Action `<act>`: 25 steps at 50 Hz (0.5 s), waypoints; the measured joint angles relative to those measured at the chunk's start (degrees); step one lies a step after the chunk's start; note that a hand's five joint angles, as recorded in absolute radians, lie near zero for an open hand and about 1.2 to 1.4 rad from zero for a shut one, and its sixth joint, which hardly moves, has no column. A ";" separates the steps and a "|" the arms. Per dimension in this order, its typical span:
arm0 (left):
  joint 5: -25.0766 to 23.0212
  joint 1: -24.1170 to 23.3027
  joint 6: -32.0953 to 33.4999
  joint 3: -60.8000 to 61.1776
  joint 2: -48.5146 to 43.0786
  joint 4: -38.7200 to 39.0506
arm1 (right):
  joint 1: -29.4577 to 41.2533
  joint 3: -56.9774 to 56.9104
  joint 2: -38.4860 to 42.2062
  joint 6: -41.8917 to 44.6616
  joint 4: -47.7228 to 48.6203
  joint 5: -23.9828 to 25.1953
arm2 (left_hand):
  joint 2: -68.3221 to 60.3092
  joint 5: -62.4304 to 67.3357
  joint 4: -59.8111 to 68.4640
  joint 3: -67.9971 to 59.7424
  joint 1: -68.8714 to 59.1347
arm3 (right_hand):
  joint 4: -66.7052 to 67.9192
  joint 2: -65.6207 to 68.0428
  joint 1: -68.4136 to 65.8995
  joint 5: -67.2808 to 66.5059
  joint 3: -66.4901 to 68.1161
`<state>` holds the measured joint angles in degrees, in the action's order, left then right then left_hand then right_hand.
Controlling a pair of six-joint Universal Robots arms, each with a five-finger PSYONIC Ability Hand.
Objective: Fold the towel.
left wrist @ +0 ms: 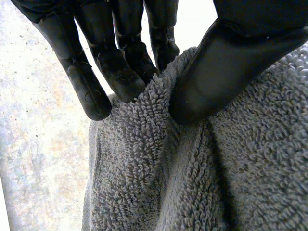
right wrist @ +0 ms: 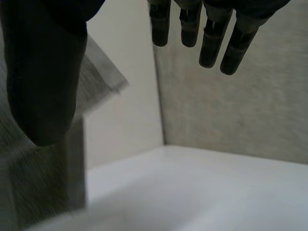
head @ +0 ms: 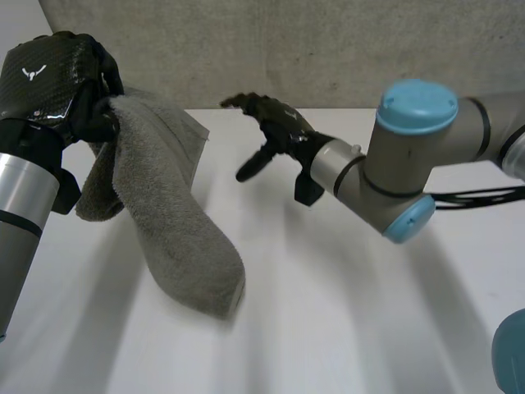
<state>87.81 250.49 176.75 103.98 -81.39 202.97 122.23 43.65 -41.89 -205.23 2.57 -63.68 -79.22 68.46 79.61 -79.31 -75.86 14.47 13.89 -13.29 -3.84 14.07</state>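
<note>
Towel [head: 168, 217] hangs pinched in left hand [head: 51, 80]; right hand [head: 279, 125] apparently apart.

Speckled grey wall [head: 328, 49] behind a white table [head: 344, 312].

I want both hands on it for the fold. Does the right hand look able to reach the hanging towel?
Probably yes: the right hand is open, facing the towel that the left hand pinches aloft, with nothing between it and the near corner.
</note>
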 measured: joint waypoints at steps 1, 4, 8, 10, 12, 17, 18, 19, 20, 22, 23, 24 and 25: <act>-0.01 -0.04 0.00 0.00 0.05 -0.01 | 0.04 -1.55 0.12 -1.42 -0.49 1.52 | 0.00 0.00 0.00 0.00 0.00 | 0.00 0.00 0.00 0.00 0.00; -0.01 -0.13 0.00 0.00 0.14 -0.03 | 0.17 -4.04 0.52 -3.23 -1.46 3.88 | 0.00 0.00 0.00 0.00 0.00 | 0.00 0.00 0.00 0.00 0.00; -0.02 -0.32 0.00 0.04 0.18 -0.04 | 0.73 -9.60 2.32 -5.23 -4.58 7.49 | 0.00 0.00 0.00 0.00 0.00 | 0.00 0.00 0.00 0.00 0.00; -0.04 -0.39 0.00 0.07 0.18 -0.04 | 1.06 -12.10 3.51 -5.88 -6.18 8.32 | 0.00 0.00 0.00 0.00 0.00 | 0.00 0.00 0.00 0.00 0.00; -0.06 -0.48 0.00 0.11 0.18 -0.07 | 1.45 -15.17 5.27 -6.68 -8.10 8.77 | 0.00 0.00 0.01 0.00 0.00 | 0.00 0.00 0.00 0.00 0.00; -1.27 -0.72 -0.54 0.44 0.43 -0.07 | 2.05 -20.20 8.85 -8.35 -10.74 8.70 | 0.00 0.00 0.01 0.00 0.00 | 0.00 0.00 -0.10 -0.01 0.00; -2.04 -0.79 -0.90 0.61 0.57 -0.05 | 2.19 -21.31 9.81 -8.95 -11.14 8.55 | 0.00 0.00 0.01 0.00 0.00 | 0.02 0.05 -0.32 -0.09 0.05; -2.75 -0.85 -1.24 0.77 0.70 -0.04 | 2.34 -22.10 10.61 -9.52 -11.37 8.39 | 0.00 0.00 0.01 0.00 0.00 | 0.12 0.17 -0.60 -0.17 0.13; -3.24 -0.88 -1.47 0.87 0.80 -0.01 | 2.44 -22.44 10.98 -9.83 -11.45 8.34 | 0.00 0.00 0.01 0.00 0.00 | 0.16 0.18 -0.85 -0.18 0.14; -4.79 -0.95 -2.17 1.19 1.13 0.11 | 2.98 -23.30 12.02 -10.87 -11.51 8.24 | 0.00 0.00 0.01 0.00 0.00 | 0.85 1.32 -2.36 -1.73 0.89; -5.42 -0.97 -2.43 1.33 1.25 0.18 | 3.27 -23.47 12.32 -11.23 -11.48 8.26 | 0.00 0.00 0.01 0.00 0.00 | 1.99 2.60 -3.47 -3.17 2.11; -6.00 -0.96 -2.66 1.47 1.33 0.27 | 3.65 -23.57 12.51 -11.56 -11.40 8.32 | 0.00 0.00 0.02 -0.01 0.00 | 5.08 5.77 -6.35 -6.46 5.26; -6.26 -0.96 -2.76 1.53 1.36 0.31 | 3.87 -23.59 12.58 -11.71 -11.36 8.38 | 0.00 0.00 0.02 -0.01 0.00 | 9.03 9.79 -10.14 -10.44 9.28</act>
<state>81.55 249.53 173.99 105.51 -80.03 203.28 126.09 20.06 -29.31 -216.94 -8.78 -55.31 -79.22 68.46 79.63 -79.31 -75.86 23.49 23.68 -23.43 -14.28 23.35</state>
